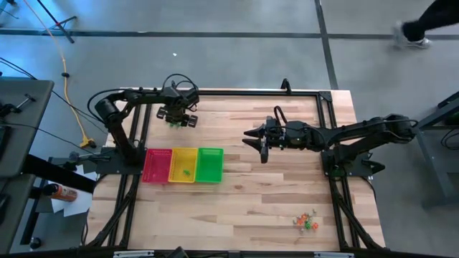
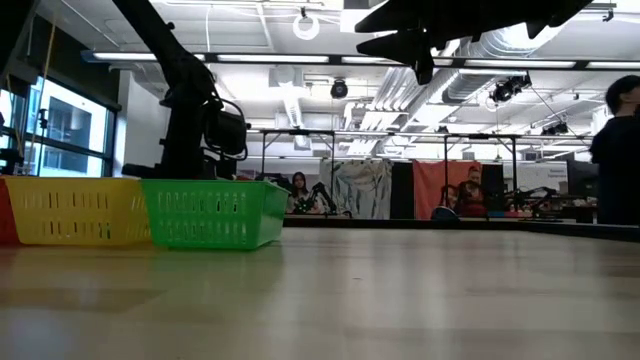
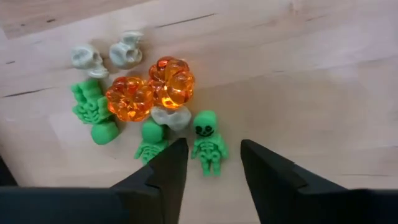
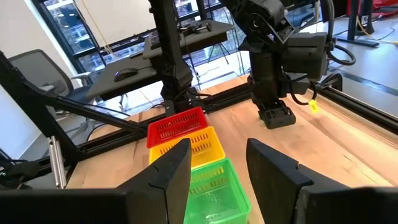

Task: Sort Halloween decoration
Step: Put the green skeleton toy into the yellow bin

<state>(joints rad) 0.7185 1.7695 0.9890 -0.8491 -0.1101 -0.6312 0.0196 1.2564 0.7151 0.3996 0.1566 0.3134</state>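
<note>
My main worry is the clutter: the left gripper hangs low over a tight heap of Halloween decoration at the far left of the table, fingers spread with a green skeleton between the tips, and I judge that closing here could drag in the second green skeleton just beside it or nudge the pale skull touching its head. The piece is tiny, so it could also squirt out sideways. The right gripper waits mid-table, spread and empty, facing the red tray, yellow tray and green tray. The targeted skeleton lies flat, face up, its long axis running head to feet, feet toward the bottom of the wrist view, roughly at right angles to the fingers. A smaller heap sits near the right front.
</note>
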